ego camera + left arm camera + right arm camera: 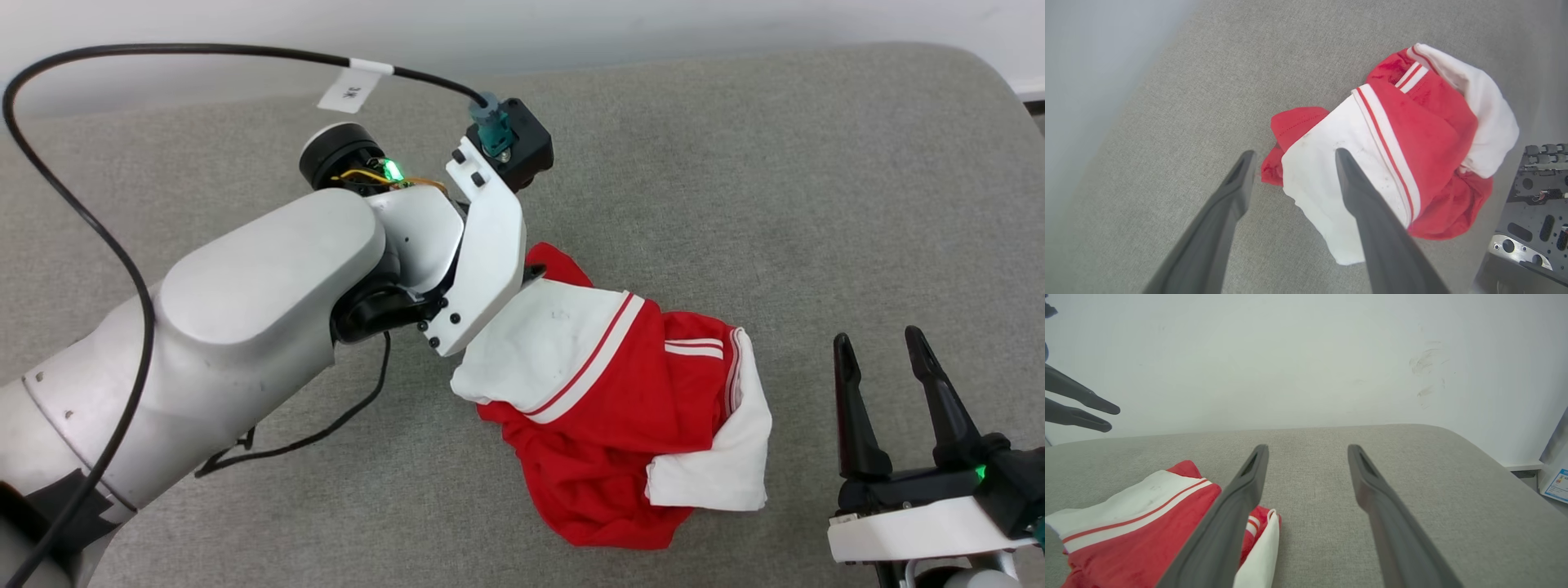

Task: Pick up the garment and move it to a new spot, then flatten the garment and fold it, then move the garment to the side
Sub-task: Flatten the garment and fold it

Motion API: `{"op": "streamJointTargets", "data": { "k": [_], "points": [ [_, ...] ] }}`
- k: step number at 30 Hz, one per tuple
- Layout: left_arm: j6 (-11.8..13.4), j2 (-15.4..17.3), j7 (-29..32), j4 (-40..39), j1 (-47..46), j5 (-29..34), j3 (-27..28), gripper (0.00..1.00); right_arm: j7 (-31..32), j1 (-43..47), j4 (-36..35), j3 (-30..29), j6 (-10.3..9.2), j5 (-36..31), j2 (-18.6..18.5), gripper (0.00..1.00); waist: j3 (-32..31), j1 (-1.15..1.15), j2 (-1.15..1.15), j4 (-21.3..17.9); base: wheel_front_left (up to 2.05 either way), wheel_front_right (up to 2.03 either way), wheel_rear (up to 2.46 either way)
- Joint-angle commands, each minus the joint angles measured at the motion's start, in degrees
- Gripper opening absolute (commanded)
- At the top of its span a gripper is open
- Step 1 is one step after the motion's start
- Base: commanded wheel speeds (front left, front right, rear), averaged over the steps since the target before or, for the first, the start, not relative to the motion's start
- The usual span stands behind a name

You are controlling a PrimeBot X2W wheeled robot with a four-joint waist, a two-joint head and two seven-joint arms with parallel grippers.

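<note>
My left gripper (1294, 152) hangs above the shirt (1425, 134), its two dark fingers spread apart and holding nothing. The shirt lies directly ahead of and below those fingertips. The near white sleeve (1323, 175) sits under the gap between them, so I judge a straight descent would land on it. The left arm is clearly the nearer one. My right gripper (877, 336), fingers also spread and empty, waits beside the far end of the heap, with the shirt off to its left and not touching it.

The shirt is a crumpled heap on the grey cushion (735, 163). Its long axis runs from under the left gripper toward the right gripper. It is bright red, soft and bunched, with a white sleeve folded over at each end and red-and-white striped trim along the sleeve seams. Nothing of it is laid flat. Judging from this, the pick-up has not yet begun.
</note>
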Motion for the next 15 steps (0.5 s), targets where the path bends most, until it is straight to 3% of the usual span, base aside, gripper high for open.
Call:
{"op": "streamJointTargets", "data": {
  "k": [1,6,15],
  "points": [
    [0.0,-0.2,1.2,0.7,-1.0,0.8,-0.1,1.0,-0.1,-0.7,-0.2,0.1,-0.04,-0.1,0.0,1.0,0.7,0.0,0.0,-0.2,0.0,0.0,0.0],
    [0.0,-1.8,5.7,3.4,1.2,1.7,-0.4,1.0,-0.1,-1.9,-0.5,0.8,-0.04,0.3,0.0,1.0,3.4,0.0,0.0,-1.5,0.0,0.0,0.0],
    [0.0,-1.8,14.3,6.7,8.0,7.4,-0.6,1.0,-0.1,-4.0,-0.9,1.2,-0.04,1.2,0.0,1.0,8.7,0.0,0.0,-4.6,0.0,0.0,0.0]
  ]
}}
